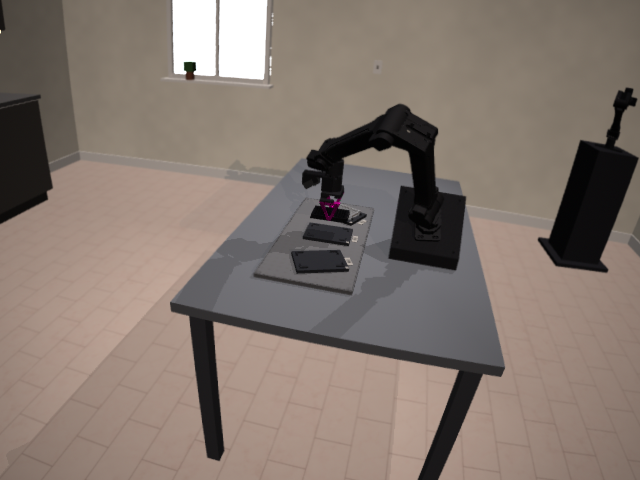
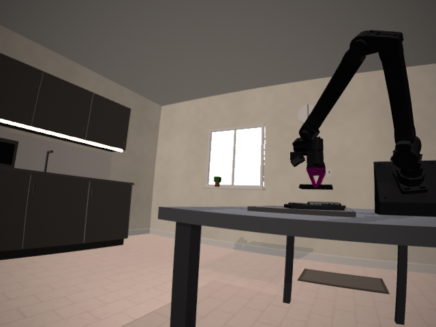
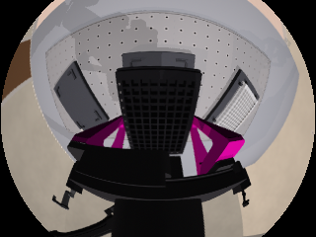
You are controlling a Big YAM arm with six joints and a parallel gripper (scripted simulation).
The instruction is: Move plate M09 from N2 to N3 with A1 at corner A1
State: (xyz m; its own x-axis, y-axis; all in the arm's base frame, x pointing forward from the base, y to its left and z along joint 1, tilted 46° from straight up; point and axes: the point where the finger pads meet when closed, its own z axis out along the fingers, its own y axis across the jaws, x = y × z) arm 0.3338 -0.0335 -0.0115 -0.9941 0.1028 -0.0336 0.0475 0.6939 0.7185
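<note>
My gripper (image 1: 329, 210) is shut on a black 96-well plate (image 1: 328, 212), gripping it across its width with the magenta fingers. It holds the plate level, well above the deck, as the exterior view shows (image 2: 315, 187). In the wrist view the plate (image 3: 158, 109) fills the middle between the fingers. The plate hangs over the middle of the deck, above the nest next to a pale gridded plate (image 1: 355, 214) that also shows in the wrist view (image 3: 237, 109). A dark nest (image 1: 328, 233) lies in the middle. Another dark nest lies empty at the front. The labels are too small to read.
The grey deck mat (image 1: 312, 245) lies on the table with small white labels (image 1: 349, 261) to the right of each nest. The arm's black base block (image 1: 427, 227) stands right of the deck. A black pedestal (image 1: 591, 201) stands on the floor at the far right.
</note>
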